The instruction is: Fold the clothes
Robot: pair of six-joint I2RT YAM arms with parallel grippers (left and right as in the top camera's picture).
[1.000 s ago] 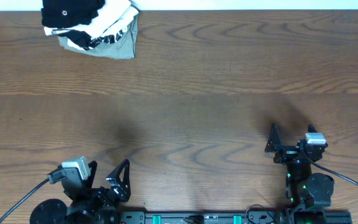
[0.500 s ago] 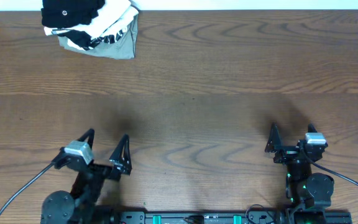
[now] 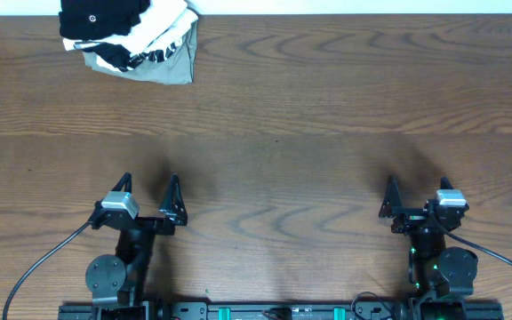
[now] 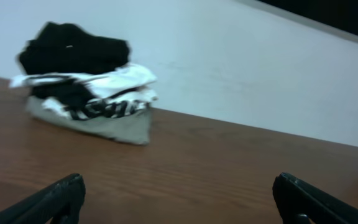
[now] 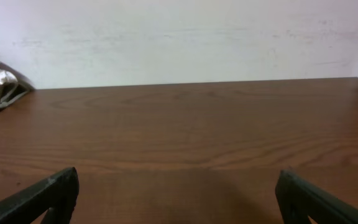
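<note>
- Since a second ago, our left claw has swung round from a slanted pose near the front edge and now points straight across the surface. Our right claw has not shifted.
- Both claws stand spread wide over bare wood, holding nothing and touching nothing.
- Open wood stretches from the claws to the far edge, where a white wall runs along the surface.
- We see the clothes, a crumpled black garment, at the far left corner on top of a white-and-grey bundle with striped trim, well apart from both claws.
- A small white logo shows on the black fabric's top.
</note>
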